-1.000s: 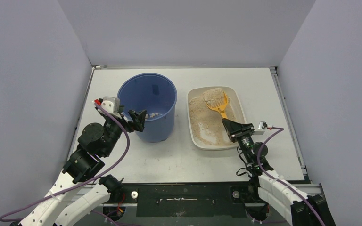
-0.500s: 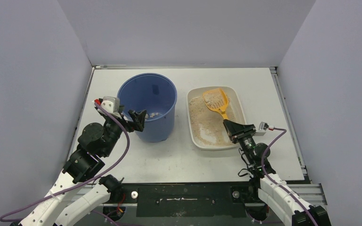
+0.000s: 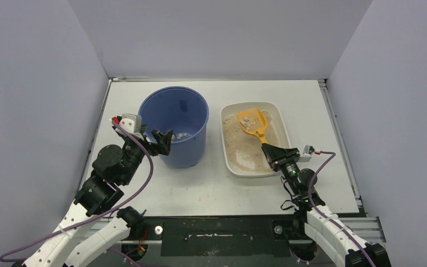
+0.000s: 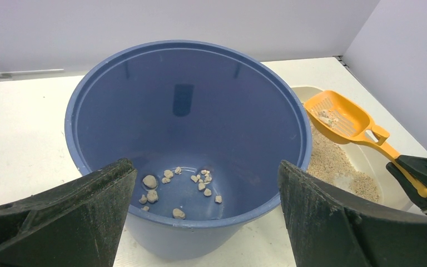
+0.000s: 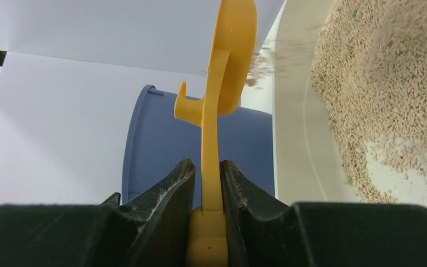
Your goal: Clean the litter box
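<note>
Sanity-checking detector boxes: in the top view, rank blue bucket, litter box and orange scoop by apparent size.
1-2. blue bucket and litter box: near-equal footprints; the bucket's tall rim sits nearer the camera, so no ranking between them.
3. orange scoop: clearly smallest.

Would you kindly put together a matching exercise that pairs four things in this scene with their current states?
Things:
1. blue bucket
2. orange scoop
3. litter box
4. left gripper

States:
A. jaws open, holding nothing
B. tan granules inside
C. a few pale clumps at the bottom
D. handle clamped in the right gripper

Pairs: 1-C; 2-D; 3-B; 4-A
</note>
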### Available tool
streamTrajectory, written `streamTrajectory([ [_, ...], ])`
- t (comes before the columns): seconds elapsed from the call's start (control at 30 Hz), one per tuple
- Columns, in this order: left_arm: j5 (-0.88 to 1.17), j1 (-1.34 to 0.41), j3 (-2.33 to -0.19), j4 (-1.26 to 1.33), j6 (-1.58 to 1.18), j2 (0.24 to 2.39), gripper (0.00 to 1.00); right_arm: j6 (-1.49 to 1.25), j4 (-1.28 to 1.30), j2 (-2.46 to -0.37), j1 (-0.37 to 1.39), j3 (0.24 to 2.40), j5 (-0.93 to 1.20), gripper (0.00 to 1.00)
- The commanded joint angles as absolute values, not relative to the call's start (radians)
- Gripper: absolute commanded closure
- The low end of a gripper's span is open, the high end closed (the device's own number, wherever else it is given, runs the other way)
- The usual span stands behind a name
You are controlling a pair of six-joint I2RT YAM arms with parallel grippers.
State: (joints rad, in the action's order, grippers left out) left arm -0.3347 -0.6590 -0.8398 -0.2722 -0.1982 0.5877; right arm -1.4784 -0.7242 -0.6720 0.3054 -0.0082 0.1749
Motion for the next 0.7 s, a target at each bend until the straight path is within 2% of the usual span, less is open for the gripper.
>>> streamTrajectory([
  [0.0,-0.322,-0.651,-0.849,-0.225,-0.194,0.591,0.03,-1.489,-0.738,-0.660,0.273,-0.019,0.191,1.00],
  [0.17,-0.326,-0.652,-0.847,-0.224,-0.195,0.589,0.03,-1.444,-0.762,-0.703,0.281,0.026,0.242,1.00],
  [0.27,-0.321,-0.652,-0.848,-0.225,-0.195,0.587,0.03,-1.469,-0.738,-0.670,0.265,0.007,0.188,1.00],
  [0.37,-0.326,-0.651,-0.847,-0.224,-0.193,0.588,0.03,-1.430,-0.768,-0.710,0.276,0.039,0.262,1.00],
  [0.5,-0.320,-0.652,-0.848,-0.225,-0.194,0.586,0.03,-1.463,-0.752,-0.662,0.252,0.012,0.201,1.00],
  [0.6,-0.325,-0.651,-0.847,-0.223,-0.193,0.587,0.03,-1.423,-0.757,-0.700,0.271,0.040,0.269,1.00],
  [0.67,-0.321,-0.650,-0.849,-0.226,-0.193,0.587,0.03,-1.455,-0.710,-0.659,0.241,0.012,0.239,1.00],
])
